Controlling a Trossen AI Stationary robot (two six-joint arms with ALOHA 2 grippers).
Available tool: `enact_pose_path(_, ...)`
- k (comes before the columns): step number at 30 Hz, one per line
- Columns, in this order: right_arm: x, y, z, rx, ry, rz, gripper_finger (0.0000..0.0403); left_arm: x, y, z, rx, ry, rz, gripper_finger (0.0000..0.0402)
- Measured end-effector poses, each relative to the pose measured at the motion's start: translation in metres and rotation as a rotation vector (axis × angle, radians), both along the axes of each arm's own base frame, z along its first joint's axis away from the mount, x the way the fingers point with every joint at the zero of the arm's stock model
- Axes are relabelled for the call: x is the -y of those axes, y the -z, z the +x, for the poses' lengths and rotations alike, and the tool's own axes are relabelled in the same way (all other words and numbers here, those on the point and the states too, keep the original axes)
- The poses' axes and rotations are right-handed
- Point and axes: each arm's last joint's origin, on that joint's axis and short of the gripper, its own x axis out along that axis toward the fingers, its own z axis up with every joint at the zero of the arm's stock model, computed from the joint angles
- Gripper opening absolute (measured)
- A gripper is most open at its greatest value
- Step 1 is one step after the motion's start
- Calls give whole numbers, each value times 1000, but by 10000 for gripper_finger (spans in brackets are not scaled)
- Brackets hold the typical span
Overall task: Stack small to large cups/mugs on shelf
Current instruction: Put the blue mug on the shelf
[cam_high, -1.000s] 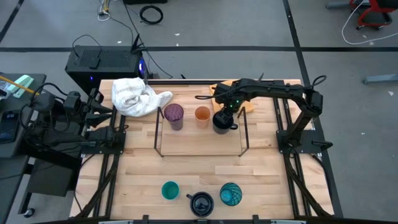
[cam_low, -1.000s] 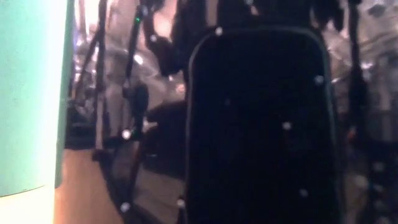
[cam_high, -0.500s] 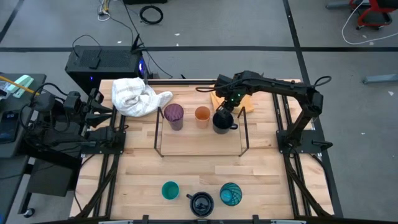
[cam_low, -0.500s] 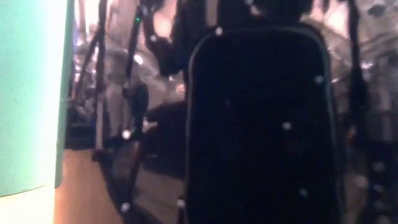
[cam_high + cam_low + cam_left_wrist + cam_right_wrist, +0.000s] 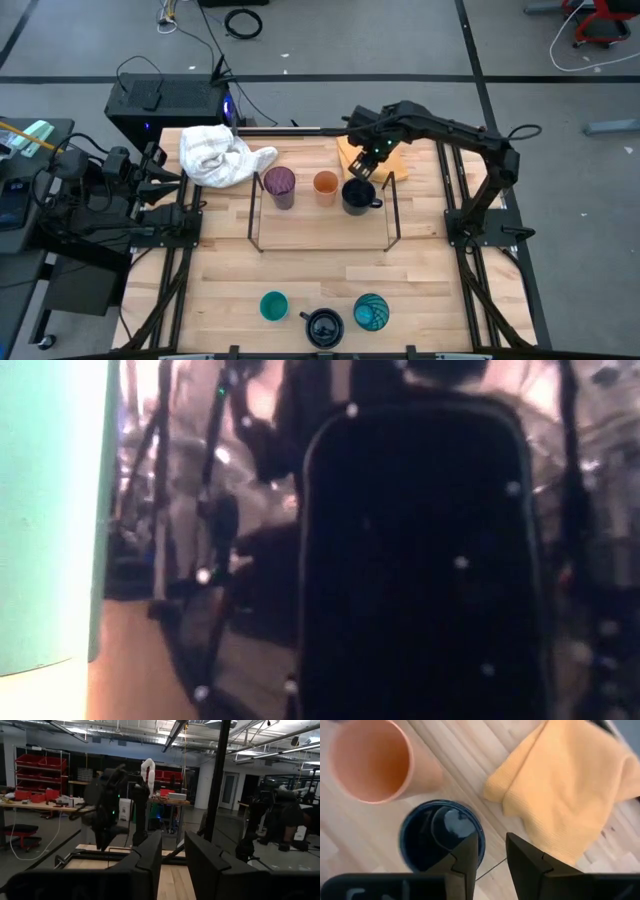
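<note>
While three cups [image 5: 316, 186] stand on the shelf [image 5: 255, 238], the right gripper [image 5: 366, 165], jaws spread and empty, leaves three [image 5: 322, 323] at six o'clock.

Six cups [image 5: 279, 186], two cloths [image 5: 222, 154]

The floor [image 5: 560, 110] around the wooden table [image 5: 300, 270] was grey, crossed by dark seam lines, with a coiled black cable [image 5: 244, 22] lying on it. In the hall beyond, red storage bins [image 5: 37, 767] filled a shelving unit [image 5: 61, 772] against the far wall, workbenches [image 5: 35, 806] stood below, and long strip lights [image 5: 175, 729] ran across the ceiling.
</note>
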Motion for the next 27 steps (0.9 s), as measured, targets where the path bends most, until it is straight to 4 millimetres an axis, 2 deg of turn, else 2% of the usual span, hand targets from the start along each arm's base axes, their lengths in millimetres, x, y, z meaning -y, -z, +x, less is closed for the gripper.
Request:
enact_pose_path(5, -18, -36, 4, 115, -30, -27, 107, 0, 0, 0, 1, 0, 0, 94)
enact_pose_path(9, -47, -61, 10, 231, -75, -29, 107, 0, 0, 0, 2, 0, 0, 93)
enact_pose_path(12, -77, -73, 16, 316, -117, -9, 107, 0, 0, 0, 2, 0, 1, 92)
enact_pose_path(20, -171, -87, 39, 606, -251, 32, 107, 0, 0, 0, 3, 0, -1, 87)
enact_pose_path(24, -216, -85, 43, 677, -335, 75, 107, 0, -1, 0, 10, 0, 0, 90)
enact_pose_path(27, -242, -76, 46, 665, -395, 78, 107, 0, -1, 0, 10, 0, 0, 93)
